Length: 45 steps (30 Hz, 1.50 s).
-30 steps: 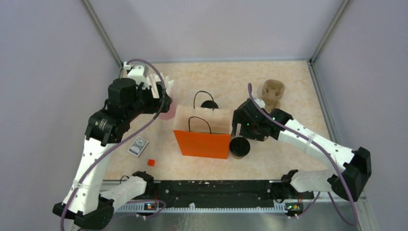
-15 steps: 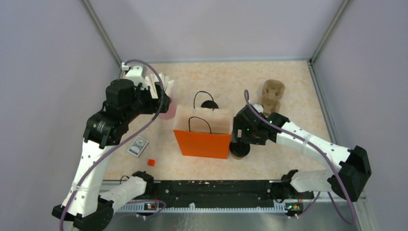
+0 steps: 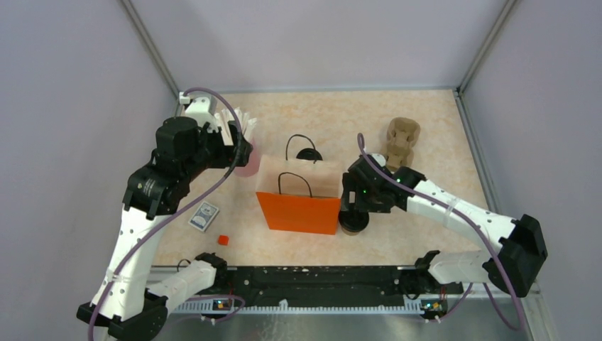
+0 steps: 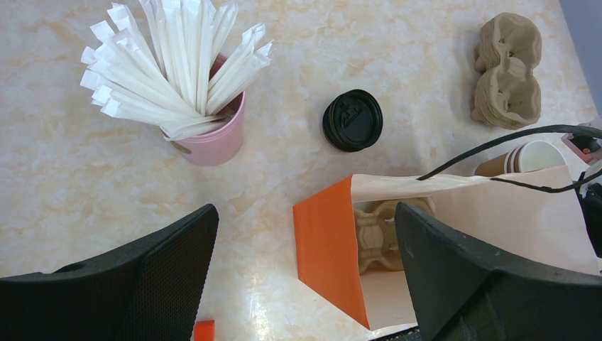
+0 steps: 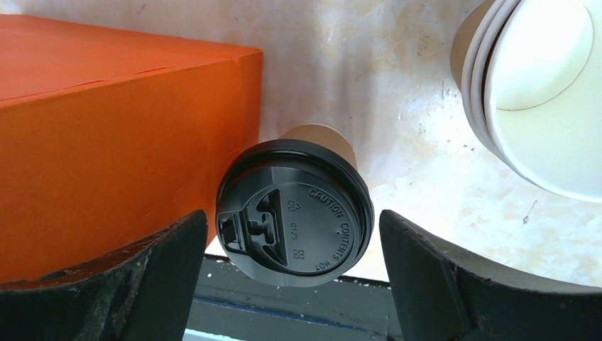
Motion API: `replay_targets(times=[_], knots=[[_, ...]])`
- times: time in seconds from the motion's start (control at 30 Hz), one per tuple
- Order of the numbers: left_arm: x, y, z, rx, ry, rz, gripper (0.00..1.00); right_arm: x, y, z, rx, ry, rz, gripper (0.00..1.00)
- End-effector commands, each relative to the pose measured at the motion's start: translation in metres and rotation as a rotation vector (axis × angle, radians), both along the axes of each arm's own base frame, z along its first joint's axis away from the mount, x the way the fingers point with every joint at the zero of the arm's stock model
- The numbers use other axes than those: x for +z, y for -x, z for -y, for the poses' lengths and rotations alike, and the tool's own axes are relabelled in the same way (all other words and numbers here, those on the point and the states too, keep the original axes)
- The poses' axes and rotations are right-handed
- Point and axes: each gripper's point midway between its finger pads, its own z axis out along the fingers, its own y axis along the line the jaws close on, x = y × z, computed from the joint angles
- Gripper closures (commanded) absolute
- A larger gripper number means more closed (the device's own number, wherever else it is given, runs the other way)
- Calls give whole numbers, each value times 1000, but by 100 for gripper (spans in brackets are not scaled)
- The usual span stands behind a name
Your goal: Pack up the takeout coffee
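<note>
The takeout coffee (image 5: 294,213), a kraft cup with a black lid, stands upright on the table touching the orange bag's (image 5: 121,128) right end; in the top view (image 3: 353,223) the right wrist partly covers it. My right gripper (image 5: 292,238) is open just above it, one finger on each side of the lid, apart from it. The bag (image 3: 298,212) stands open with a pulp carrier (image 4: 383,231) inside. My left gripper (image 4: 305,241) is open and empty, high over the bag's left end; in the top view it (image 3: 238,145) is near the pink cup.
A pink cup of wrapped straws (image 4: 213,135) stands left of the bag. A loose black lid (image 4: 352,120) lies behind the bag. Stacked lidless cups (image 5: 539,92) stand right of the coffee. Pulp carriers (image 3: 402,138) sit far right. A card box (image 3: 204,215) and a small orange block (image 3: 223,240) lie front left.
My right gripper has moved toward the near edge and down over the coffee, which showed fully in the top view before. The left arm has barely moved.
</note>
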Motion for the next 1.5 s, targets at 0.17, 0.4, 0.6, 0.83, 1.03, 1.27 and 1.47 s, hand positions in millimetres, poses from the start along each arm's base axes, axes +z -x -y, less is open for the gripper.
replay_targets(times=[0.17, 0.4, 0.6, 0.83, 1.03, 1.27, 1.47], knots=[[13, -2, 0, -1, 16, 58, 1, 1, -1, -4, 47, 64, 9, 11], [11, -2, 0, -1, 10, 56, 1, 7, -2, -12, 57, 56, 34, 11], [10, -2, 0, -5, 9, 53, 1, 11, -4, -12, 66, 84, 50, 11], [9, -1, -1, -1, 5, 52, 1, 3, 1, -12, 82, 110, 31, 10], [9, 0, -3, 3, 0, 54, 1, -1, 3, -10, 91, 132, 33, 10], [9, 0, -2, 1, 2, 55, 1, -8, 6, -11, 100, 143, 27, 10], [8, 0, -3, 1, -4, 52, 1, -15, 9, -12, 106, 153, 14, 10]])
